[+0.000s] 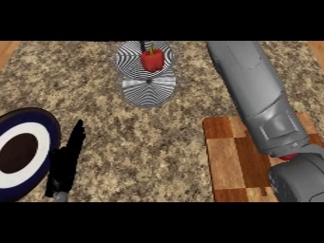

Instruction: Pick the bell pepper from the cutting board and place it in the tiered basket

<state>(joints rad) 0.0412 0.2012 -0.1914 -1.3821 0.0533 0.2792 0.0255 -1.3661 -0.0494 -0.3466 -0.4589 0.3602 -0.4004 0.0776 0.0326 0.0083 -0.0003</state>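
The red bell pepper (152, 59) sits in the upper tier of the black-and-white swirled tiered basket (148, 89), well apart from the black left hand (66, 159), whose fingers are straight and together. The right hand is out of view, so I cannot tell its fingers.

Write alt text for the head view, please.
A red bell pepper sits in the upper tier of a striped tiered basket. The right forearm stretches over the wooden cutting board; the open left hand rests beside a plate.

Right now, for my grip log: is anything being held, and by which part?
Nothing visibly: left hand open, empty; right hand out of view; pepper sits free in the basket.
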